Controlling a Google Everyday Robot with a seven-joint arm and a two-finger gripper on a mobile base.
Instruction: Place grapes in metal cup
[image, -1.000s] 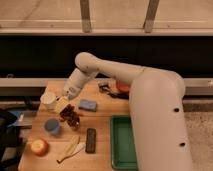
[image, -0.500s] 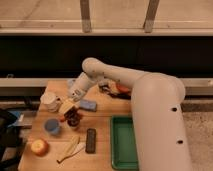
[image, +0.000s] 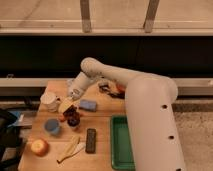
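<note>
The grapes (image: 71, 113), a dark reddish-purple lump, sit at the middle left of the wooden table (image: 105, 120). They are right over a small dark cup-like thing that I take for the metal cup (image: 74, 122); I cannot tell whether they rest in it. My gripper (image: 66, 105), tan at the tip, hangs just above the grapes, close to or touching them. The white arm reaches in from the right.
A white mug (image: 50, 100) stands left of the gripper and a blue cup (image: 52, 126) in front of it. A blue sponge (image: 88, 105), a black remote (image: 91, 140), a banana (image: 70, 148), an apple (image: 39, 147) and a green tray (image: 120, 142) lie around.
The gripper has moved slightly right and down, closer to the grapes. The arm's elbow has swung to the left. The grapes stay in about the same place.
</note>
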